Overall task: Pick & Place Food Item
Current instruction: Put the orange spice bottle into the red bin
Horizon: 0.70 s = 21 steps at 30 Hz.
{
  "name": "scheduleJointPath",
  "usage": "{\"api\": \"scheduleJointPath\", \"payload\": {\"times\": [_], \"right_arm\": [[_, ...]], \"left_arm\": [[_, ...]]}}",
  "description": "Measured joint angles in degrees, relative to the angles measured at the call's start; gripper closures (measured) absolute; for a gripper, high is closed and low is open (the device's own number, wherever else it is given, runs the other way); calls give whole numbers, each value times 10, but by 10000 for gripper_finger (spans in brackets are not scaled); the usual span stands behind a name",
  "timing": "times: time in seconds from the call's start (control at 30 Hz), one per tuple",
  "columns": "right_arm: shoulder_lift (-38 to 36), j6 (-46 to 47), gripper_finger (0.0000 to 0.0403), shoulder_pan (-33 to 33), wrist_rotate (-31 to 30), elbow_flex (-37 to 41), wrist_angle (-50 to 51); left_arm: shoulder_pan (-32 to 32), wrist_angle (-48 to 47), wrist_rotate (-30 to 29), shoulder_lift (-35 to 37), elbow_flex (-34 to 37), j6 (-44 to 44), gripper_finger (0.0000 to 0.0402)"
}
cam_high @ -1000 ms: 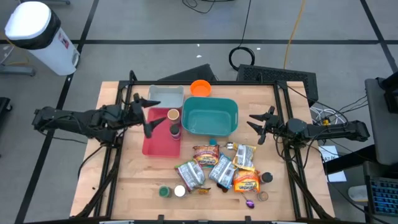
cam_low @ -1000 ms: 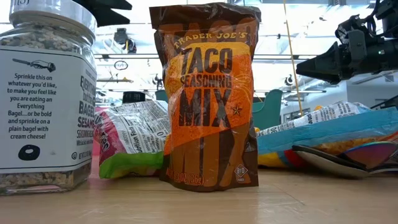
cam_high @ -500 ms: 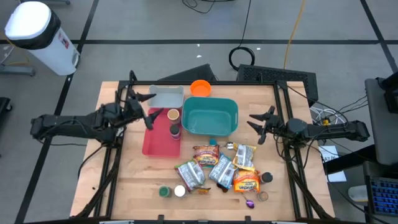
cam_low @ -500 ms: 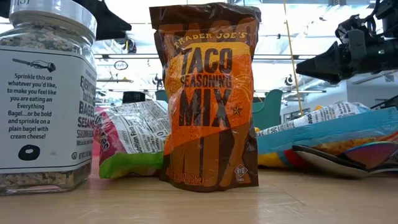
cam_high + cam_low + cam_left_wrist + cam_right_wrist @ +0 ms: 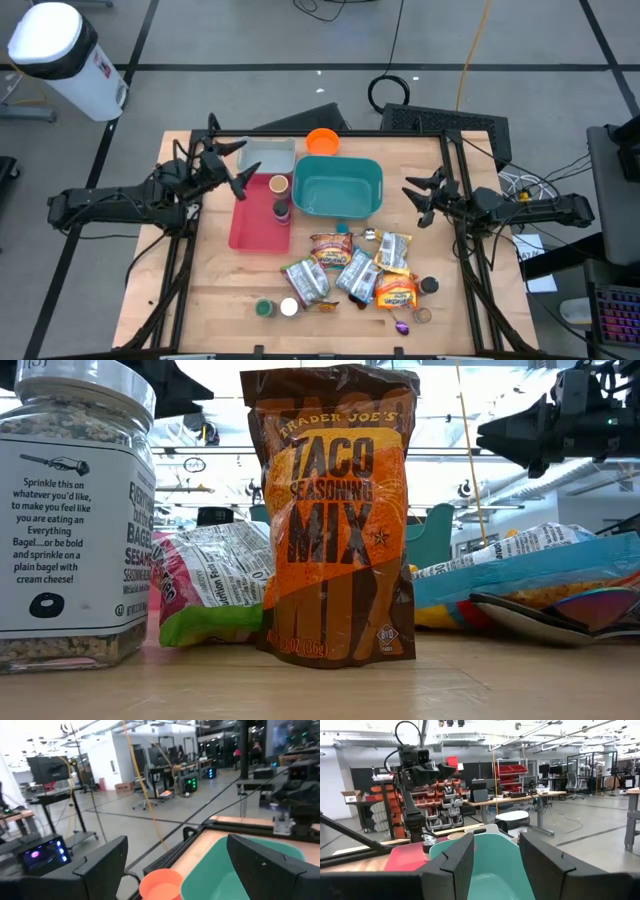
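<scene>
The left end effector point(image 5: 226, 165) hangs with its fingers spread wide and nothing between them, above the back left of the surface point(image 5: 220, 290), over the grey tray point(image 5: 266, 156) and the red tray point(image 5: 258, 216). The right end effector point(image 5: 427, 195) hovers off the right end of the teal bin point(image 5: 338, 187), fingers parted and empty, well above the wood.

Neither is near the food. The packets lie in a loose heap at the front centre: the taco seasoning mix pouch point(image 5: 335, 520) standing upright in the low view, a crinkled white snack bag point(image 5: 215, 585) behind it, and the bagel seasoning jar point(image 5: 72, 520) beside them. Which item is meant cannot be told.

The pouch looks light, soft and slick; it would likely buckle if pinched at its middle, so the flat sealed top edge seems the surer hold. The jar appears to be glass, rigid and heavier, and probably best taken across its lid or neck.
</scene>
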<state>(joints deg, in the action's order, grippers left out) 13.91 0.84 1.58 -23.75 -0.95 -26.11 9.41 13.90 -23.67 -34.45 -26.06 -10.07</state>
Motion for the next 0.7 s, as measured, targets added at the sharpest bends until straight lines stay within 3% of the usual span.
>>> {"api": "scheduleJointPath", "payload": {"times": [0.3, 0.6, 0.7], "right_arm": [[0, 17, 252, 0, -1, 0, -47], [0, 36, 252, 0, 0, 0, -102], [1, 39, 252, 0, 35, 0, -97]], "left_arm": [[0, 40, 85, 0, 0, -22, 61], [0, 7, 87, -4, 0, 3, 55], [0, 4, 87, -7, 0, 15, 58]]}}
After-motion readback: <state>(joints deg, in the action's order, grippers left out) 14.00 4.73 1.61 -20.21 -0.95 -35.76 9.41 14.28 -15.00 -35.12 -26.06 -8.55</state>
